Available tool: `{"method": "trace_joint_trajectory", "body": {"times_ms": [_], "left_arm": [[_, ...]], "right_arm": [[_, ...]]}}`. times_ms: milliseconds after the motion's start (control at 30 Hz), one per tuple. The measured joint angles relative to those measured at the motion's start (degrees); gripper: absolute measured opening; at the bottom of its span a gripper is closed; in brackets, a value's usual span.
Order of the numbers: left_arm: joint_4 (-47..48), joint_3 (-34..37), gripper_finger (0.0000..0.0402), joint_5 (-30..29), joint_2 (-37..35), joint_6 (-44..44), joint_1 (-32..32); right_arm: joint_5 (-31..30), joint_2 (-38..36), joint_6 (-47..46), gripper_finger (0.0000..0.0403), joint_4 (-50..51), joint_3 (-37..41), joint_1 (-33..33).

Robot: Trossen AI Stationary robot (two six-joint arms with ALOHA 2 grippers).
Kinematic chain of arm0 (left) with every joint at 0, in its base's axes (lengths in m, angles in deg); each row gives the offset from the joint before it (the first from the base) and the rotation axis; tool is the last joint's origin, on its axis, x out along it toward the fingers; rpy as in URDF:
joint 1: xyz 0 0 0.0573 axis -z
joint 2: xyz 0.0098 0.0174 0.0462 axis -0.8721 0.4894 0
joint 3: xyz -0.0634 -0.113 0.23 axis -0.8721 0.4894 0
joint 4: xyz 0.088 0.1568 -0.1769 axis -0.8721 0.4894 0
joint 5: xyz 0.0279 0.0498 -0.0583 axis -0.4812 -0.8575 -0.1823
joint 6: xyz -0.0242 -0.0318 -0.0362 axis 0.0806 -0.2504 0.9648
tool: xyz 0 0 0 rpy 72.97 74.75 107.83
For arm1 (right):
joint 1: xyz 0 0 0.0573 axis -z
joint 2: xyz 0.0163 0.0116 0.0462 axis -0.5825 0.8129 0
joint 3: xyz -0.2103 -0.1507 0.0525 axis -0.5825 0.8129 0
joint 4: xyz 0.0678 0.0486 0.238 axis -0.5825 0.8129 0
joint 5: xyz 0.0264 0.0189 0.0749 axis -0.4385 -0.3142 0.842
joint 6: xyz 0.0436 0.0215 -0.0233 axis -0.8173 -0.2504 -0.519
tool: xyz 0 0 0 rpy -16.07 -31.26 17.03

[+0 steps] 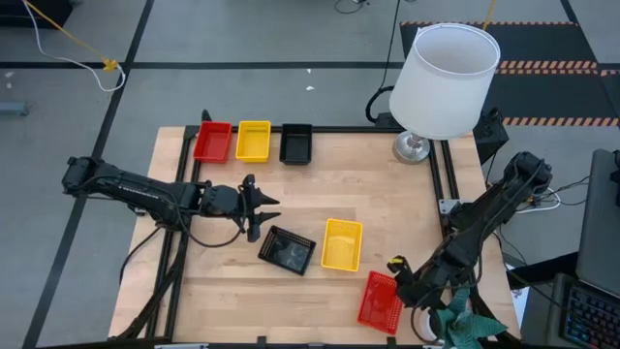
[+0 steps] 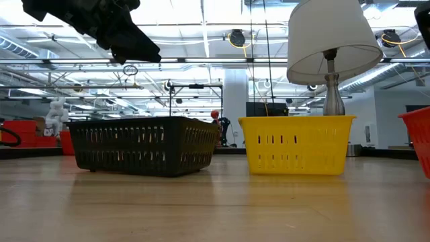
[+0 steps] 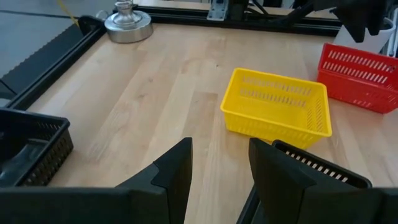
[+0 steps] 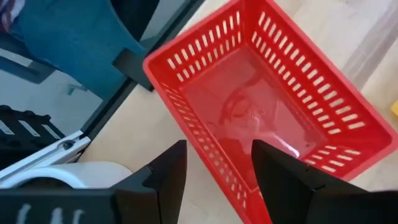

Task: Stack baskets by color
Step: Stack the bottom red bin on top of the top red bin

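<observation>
Three baskets stand in a row at the table's far edge: red [image 1: 212,142], yellow [image 1: 253,141], black [image 1: 295,143]. Three more stand apart nearer the front: black [image 1: 288,250], yellow [image 1: 341,243], red [image 1: 381,301]. My left gripper [image 1: 266,211] hovers open just beside the front black basket's [image 3: 323,171] far left corner, pointing toward the table's right. My right gripper [image 4: 217,174] is open, slanting down over the front red basket's [image 4: 273,106] rim at the table's front right; its fingers stand above the rim, with nothing between them.
A white lamp [image 1: 448,78] stands on its metal base [image 1: 412,147] at the far right corner. Bare wood lies between the far row and the front baskets. The low view shows the black [image 2: 144,144] and yellow [image 2: 295,144] baskets side by side.
</observation>
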Motion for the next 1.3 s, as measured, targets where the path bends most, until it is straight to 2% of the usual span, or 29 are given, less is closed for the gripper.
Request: {"method": "trace_joint_trajectory", "body": {"times_ms": [333,700,967,1300], "left_arm": [[-0.09,0.0,0.0161,0.0,0.0,-0.42,0.0],[-0.15,0.0,0.0161,0.0,0.0,-0.39,0.0],[-0.16,0.0,0.0161,0.0,-0.02,-0.35,0.0],[-0.2,0.0,0.0161,0.0,-0.02,-0.33,0.0]], "right_arm": [[1.45,0.62,-3.75,0.0173,1.4,0.0,-1.82],[-0.13,0.92,0.83,0.0171,3.89,0.0,-1.88],[-1.56,4.7,7.42,0.0139,2.22,0.0,-1.77],[-1.63,6.57,8.32,0.0099,2.02,0.0,-1.75]]}}
